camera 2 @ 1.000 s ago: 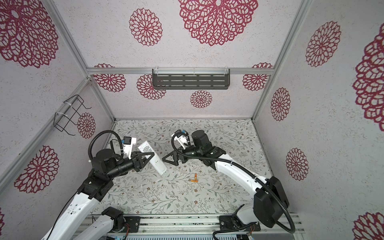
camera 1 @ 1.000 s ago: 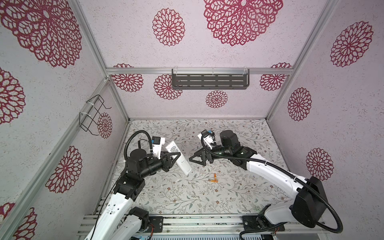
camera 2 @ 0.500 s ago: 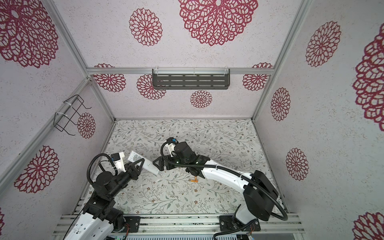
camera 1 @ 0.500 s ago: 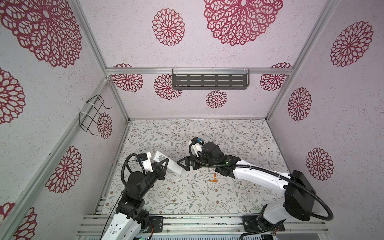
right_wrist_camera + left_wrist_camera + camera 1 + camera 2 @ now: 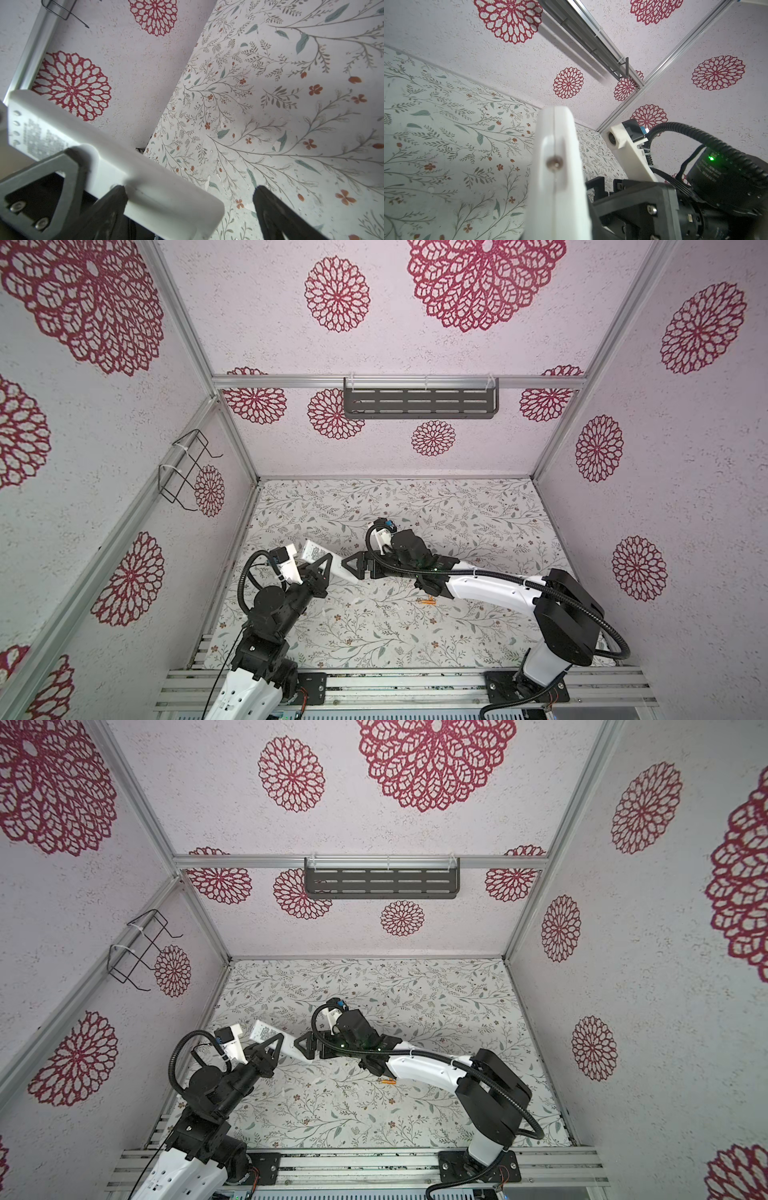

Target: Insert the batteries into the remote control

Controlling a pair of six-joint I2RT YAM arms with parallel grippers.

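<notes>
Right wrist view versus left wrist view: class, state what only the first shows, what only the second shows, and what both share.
Only the right wrist view: the printed label on the remote control's back, and the wire basket. Only the left wrist view: the right arm's white camera mount, its green light, the wall shelf. Both: the remote control and the floral table.

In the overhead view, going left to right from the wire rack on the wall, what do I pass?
Black wire rack → left end effector → right end effector → small orange cylindrical batteries. The slim white rectangular remote control spans both end effectors, so I left it out.
</notes>
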